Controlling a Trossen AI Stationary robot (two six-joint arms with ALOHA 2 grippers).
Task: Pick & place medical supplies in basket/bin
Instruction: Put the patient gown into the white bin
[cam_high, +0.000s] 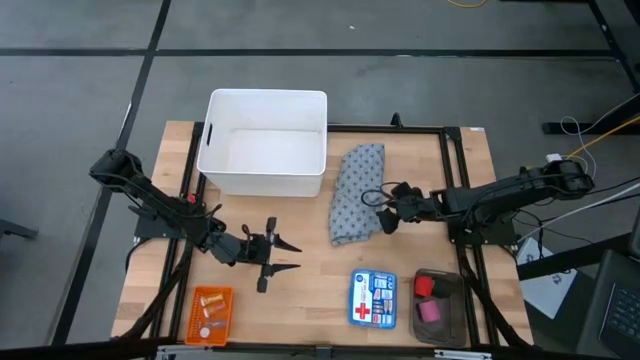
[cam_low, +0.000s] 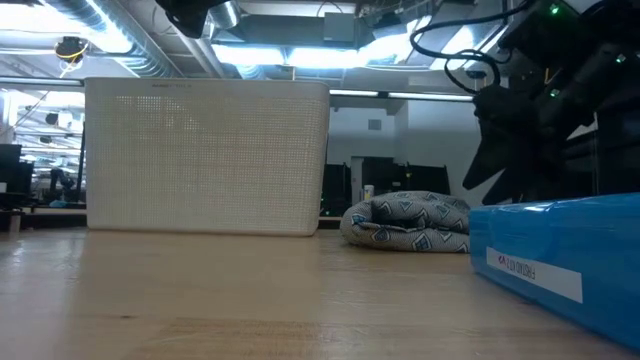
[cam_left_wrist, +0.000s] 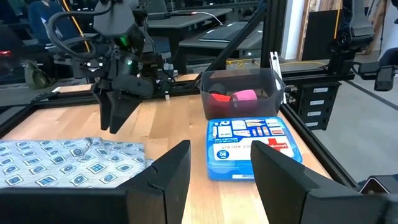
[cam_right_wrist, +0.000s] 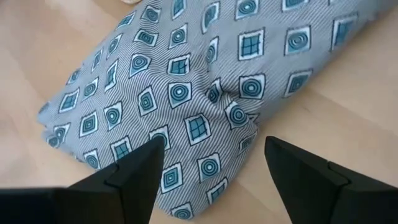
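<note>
The left gripper (cam_left_wrist: 221, 180) is showing its two dark fingers (cam_left_wrist: 168, 177) spread apart with nothing between them, and bare wooden table (cam_left_wrist: 180, 115) is lying in the gap. Just beyond the fingers a blue first-aid box (cam_left_wrist: 249, 146) is lying flat, label up. Behind it, a dark see-through bin (cam_left_wrist: 239, 94) is holding a red piece (cam_left_wrist: 219, 97) and a pink piece (cam_left_wrist: 244, 95) side by side. The grey-blue patterned cloth (cam_left_wrist: 68, 163) is spreading across the wood to one side. The right gripper (cam_left_wrist: 118, 112) is hanging above the cloth's far edge, its dark fingers pointing downward. Beyond the table, black frame posts and desks are filling the room.
</note>
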